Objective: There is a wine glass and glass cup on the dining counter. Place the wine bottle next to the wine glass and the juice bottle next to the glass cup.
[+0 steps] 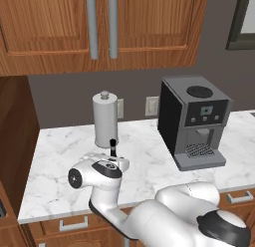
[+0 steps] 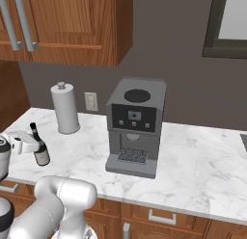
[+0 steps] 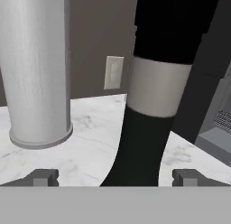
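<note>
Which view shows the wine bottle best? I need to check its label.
The hand view: the wine bottle stands close between the open fingers, pale label band plain. The right base view shows it small; the left base view, just its neck.

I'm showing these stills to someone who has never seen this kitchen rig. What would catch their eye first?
Probably the dark grey coffee machine standing against the back wall on the white marble worktop. Next, the white paper towel roll upright to its left. Then the small black wine bottle near the worktop's front edge, with the open gripper right at it, the fingers standing either side of its neck.
</note>
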You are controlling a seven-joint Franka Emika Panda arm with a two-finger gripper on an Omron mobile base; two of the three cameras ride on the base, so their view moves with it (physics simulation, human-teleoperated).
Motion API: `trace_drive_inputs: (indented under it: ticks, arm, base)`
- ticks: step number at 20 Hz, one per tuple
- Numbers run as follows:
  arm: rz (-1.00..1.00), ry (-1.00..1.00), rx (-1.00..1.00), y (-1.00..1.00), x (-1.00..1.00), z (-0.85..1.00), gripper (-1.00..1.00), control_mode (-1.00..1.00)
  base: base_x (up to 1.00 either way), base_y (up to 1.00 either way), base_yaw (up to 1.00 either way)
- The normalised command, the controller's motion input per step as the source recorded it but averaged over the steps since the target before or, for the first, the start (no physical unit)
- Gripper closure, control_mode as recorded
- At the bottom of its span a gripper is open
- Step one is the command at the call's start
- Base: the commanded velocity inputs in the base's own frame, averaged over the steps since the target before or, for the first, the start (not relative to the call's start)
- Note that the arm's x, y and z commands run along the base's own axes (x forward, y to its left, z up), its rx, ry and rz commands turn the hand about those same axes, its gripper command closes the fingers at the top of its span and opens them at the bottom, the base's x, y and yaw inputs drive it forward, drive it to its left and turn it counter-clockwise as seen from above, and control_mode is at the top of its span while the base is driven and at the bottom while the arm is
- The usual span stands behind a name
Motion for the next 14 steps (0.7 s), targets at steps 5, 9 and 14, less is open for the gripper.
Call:
trace_drive_inputs:
  ticks: [5,9,14]
  arm:
    - [0.01,0.00,0.00,0.00,0.17,-0.03,-1.00,-1.00]
    - [0.01,0.00,0.00,0.00,0.12,-0.06,-1.00,-1.00]
    - [0.01,0.00,0.00,0.00,0.06,-0.13,-1.00,-1.00]
  base:
    - [0.00,0.00,0.00]
    - [0.00,0.00,0.00]
    - [0.00,0.00,0.00]
